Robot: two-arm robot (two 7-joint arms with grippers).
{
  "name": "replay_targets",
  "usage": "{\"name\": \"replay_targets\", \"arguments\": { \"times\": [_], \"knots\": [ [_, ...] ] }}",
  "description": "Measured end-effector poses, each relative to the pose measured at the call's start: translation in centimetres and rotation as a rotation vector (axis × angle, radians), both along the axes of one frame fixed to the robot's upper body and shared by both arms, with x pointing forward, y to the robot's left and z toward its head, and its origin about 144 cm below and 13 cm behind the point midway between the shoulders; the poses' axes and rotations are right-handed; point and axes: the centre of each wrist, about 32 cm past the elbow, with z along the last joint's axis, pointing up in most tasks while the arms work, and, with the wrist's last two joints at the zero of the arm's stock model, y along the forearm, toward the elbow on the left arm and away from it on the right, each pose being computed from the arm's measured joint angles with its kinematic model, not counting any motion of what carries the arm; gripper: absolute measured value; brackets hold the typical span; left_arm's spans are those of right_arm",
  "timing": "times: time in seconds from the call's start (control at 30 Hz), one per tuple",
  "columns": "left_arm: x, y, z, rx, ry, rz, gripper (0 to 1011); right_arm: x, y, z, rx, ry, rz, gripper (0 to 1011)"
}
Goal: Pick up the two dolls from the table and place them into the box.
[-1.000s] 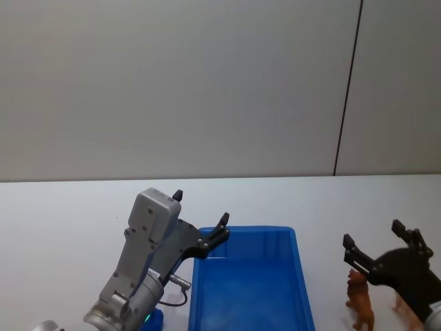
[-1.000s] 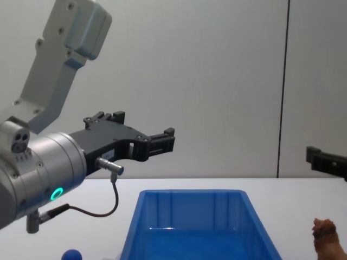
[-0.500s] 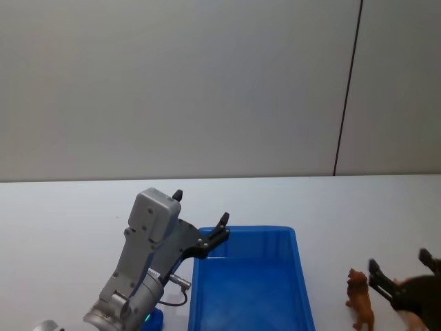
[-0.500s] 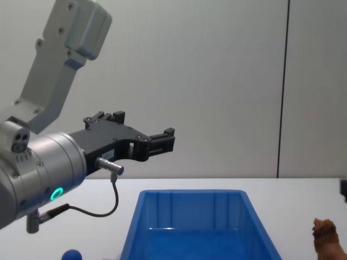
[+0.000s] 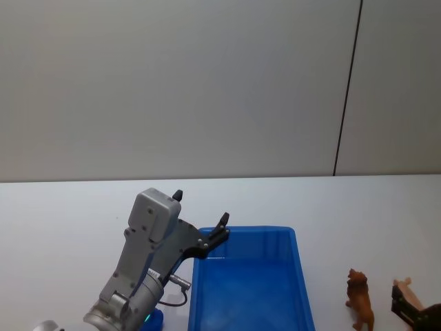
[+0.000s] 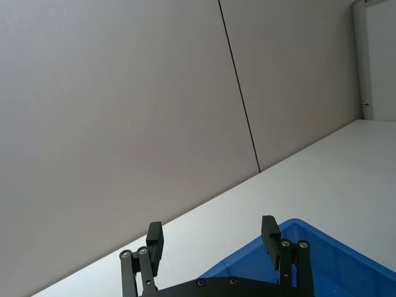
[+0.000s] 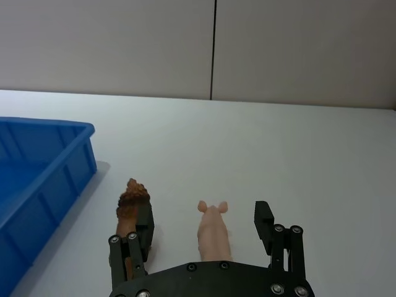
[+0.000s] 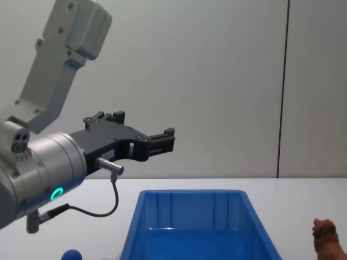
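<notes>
Brown doll (image 5: 360,298) stands on the table (image 5: 69,207) just right of the box (image 5: 248,229), blue doll (image 8: 71,254) left of it. I see right gripper (image 7: 204,213) wide open, holding nothing, pink pig (image 7: 213,238) between its fingers. Left gripper (image 6: 211,229) open, empty, above box's far-left corner.

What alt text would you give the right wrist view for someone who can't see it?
The open right gripper hovers over a white table, with a pale pink pig figure between its fingers and a brown animal figure just outside one finger. A blue box sits beyond the brown figure.
</notes>
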Motion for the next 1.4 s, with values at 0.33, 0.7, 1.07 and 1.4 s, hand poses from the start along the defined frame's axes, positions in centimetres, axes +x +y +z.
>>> {"name": "replay_targets", "arguments": {
  "times": [0.33, 0.7, 1.07, 1.4],
  "knots": [
    [0.0, 0.0, 0.0, 0.0, 0.0, 0.0, 1001, 0.4, -0.8, -1.4, 0.003, 0.03, -0.008, 1001],
    [0.0, 0.0, 0.0, 0.0, 0.0, 0.0, 1001, 1.3, -1.2, -2.8, 0.014, 0.063, 0.002, 1001],
    [0.0, 0.0, 0.0, 0.0, 0.0, 0.0, 1001, 2.0, -1.4, -3.9, 0.033, 0.104, 0.016, 739],
    [0.0, 0.0, 0.0, 0.0, 0.0, 0.0, 1001, 2.4, -1.3, -4.5, 0.046, 0.12, 0.026, 441]
  ]
}}
